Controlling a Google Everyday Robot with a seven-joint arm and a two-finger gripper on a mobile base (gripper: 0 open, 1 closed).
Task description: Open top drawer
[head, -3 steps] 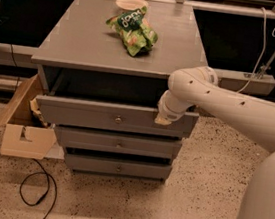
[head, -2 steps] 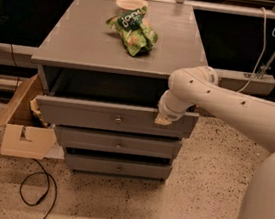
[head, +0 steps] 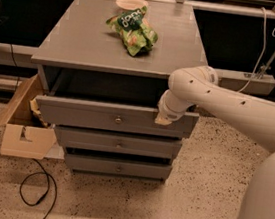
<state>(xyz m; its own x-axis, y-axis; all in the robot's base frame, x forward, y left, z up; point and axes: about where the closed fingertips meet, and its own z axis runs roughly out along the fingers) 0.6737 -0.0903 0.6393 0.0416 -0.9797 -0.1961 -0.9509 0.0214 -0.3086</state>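
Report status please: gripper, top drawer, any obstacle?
Gripper on upper edge of top drawer, right side. Drawer partly open. Cardboard box beside its left end.

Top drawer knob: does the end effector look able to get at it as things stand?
Probably yes. The end effector sits at the upper edge of the top drawer, right of the knob, with nothing showing between them.

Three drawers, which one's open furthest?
The top drawer, tallest front: it juts out past the two lower drawers, dark gap behind it. The gripper sits at its upper edge, right end.
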